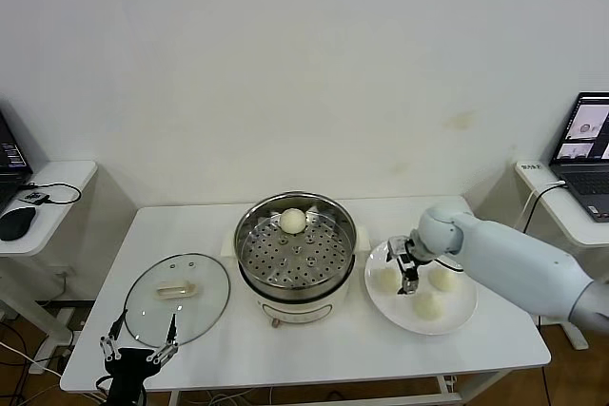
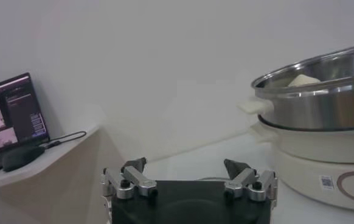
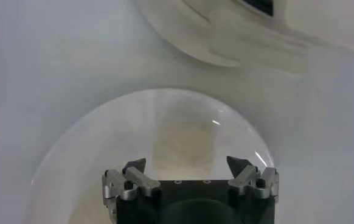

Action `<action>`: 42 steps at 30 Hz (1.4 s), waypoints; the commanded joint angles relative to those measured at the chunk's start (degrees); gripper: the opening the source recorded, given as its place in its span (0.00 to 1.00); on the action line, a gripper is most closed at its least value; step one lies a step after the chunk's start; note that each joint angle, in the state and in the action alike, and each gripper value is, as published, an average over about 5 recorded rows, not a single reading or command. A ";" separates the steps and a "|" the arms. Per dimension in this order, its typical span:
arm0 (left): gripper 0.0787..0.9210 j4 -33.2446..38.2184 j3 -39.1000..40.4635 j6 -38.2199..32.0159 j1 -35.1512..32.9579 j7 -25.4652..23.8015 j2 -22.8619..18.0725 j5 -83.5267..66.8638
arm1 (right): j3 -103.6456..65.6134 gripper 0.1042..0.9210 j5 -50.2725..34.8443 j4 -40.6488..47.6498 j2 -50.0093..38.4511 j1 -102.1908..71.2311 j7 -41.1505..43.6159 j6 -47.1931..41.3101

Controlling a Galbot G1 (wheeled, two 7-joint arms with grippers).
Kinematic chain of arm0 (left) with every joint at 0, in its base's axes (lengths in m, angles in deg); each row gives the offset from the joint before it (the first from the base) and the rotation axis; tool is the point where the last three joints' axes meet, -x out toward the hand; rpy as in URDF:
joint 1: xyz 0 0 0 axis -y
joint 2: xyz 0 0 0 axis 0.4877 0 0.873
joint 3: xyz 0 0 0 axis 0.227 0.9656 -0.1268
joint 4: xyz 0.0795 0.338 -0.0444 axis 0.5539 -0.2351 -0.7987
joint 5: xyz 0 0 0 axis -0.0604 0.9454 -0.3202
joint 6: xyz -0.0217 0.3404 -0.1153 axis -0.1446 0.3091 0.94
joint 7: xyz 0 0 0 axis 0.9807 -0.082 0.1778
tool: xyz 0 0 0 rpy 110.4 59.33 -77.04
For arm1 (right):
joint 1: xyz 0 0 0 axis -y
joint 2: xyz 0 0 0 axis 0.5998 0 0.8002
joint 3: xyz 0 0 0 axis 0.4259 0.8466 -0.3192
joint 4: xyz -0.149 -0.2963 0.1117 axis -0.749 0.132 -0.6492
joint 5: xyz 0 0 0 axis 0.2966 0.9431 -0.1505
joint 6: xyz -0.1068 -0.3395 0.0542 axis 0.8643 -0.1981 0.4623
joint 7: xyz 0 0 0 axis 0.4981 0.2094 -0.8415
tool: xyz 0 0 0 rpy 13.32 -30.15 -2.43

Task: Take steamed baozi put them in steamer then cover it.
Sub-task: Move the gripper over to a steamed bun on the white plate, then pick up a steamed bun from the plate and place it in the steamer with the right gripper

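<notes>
The steel steamer (image 1: pixel 295 268) stands mid-table on its cream base, with one steamed baozi (image 1: pixel 293 222) at the back of its perforated tray. Three more baozi (image 1: pixel 384 279) (image 1: pixel 442 278) (image 1: pixel 428 305) lie on a white plate (image 1: pixel 466 313) to its right. My right gripper (image 1: pixel 409 271) hangs open low over the plate among them. In the right wrist view a blurred cream baozi (image 3: pixel 183 143) lies just beyond the right gripper (image 3: pixel 186 164), not gripped. The glass cover (image 1: pixel 177 297) lies flat at the left. My left gripper (image 1: pixel 140 344) waits open at the table's front-left edge. The steamer (image 2: pixel 323 91) also shows in the left wrist view.
A side table (image 1: pixel 48 178) at the left holds a mouse (image 1: pixel 17 222) and cables. Another at the right carries a laptop (image 1: pixel 585 145). The white wall stands close behind the table. A laptop (image 2: pixel 10 115) shows in the left wrist view.
</notes>
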 commanded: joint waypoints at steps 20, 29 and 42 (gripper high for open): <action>0.88 0.43 -0.12 -0.02 0.13 0.01 -0.11 0.10 | 0.24 0.65 -2.91 -4.73 -3.93 8.06 2.69 -0.83; 0.88 1.39 -0.46 0.20 -0.23 -0.19 0.92 -0.05 | 11.03 0.66 -17.87 -13.67 -7.94 32.88 3.71 -6.26; 0.88 2.19 -0.74 0.55 -0.22 0.04 1.09 -0.48 | 16.93 0.67 -32.94 -10.70 13.32 39.33 -2.89 -15.49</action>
